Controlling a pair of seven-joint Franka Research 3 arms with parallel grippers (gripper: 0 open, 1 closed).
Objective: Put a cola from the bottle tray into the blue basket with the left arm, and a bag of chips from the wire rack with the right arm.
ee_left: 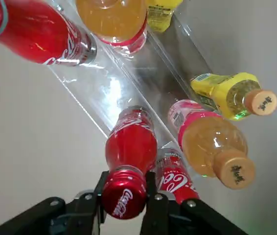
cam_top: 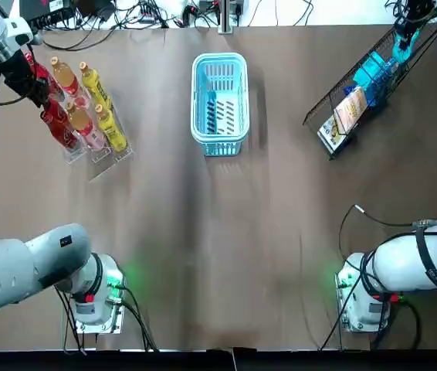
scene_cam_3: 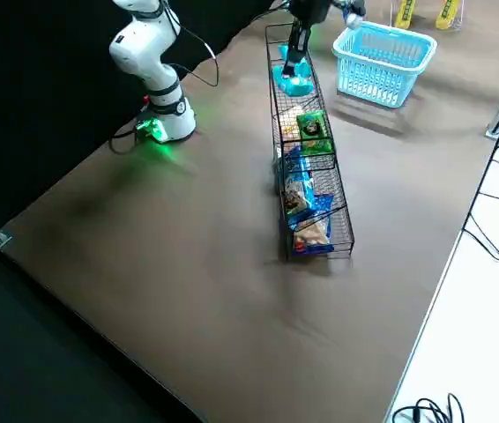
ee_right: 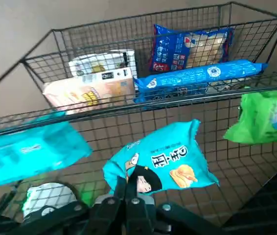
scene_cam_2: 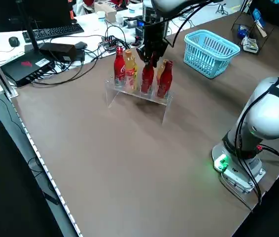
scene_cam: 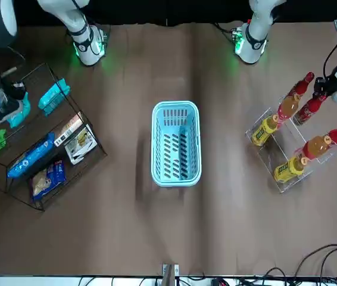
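My left gripper is shut on the neck of a red cola bottle, just under its cap, at the clear bottle tray. In the top view the tray lies far left, the left gripper at its outer row. The wire rack stands far right. My right gripper is shut on the edge of a teal bag of chips at the rack's upper end. The blue basket sits at the far middle of the table, with nothing showing inside.
The tray also holds other cola bottles, orange drinks and yellow bottles. More bags fill the rack: a green one, blue ones and a tan one. Cables and a keyboard lie beyond the table's edge.
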